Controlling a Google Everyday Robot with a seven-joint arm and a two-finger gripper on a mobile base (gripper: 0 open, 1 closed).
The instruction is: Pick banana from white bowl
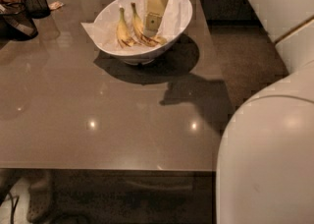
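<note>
On the grey table (98, 120), the pincer (151, 28) hangs above the white bowl (140, 56), directly above the banana (136, 24), apparently positioned for pickup; its grip state cannot be determined.

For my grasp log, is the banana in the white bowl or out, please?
In: the banana lies on the paper inside the white bowl; the gripper is still above the bowl.
</note>
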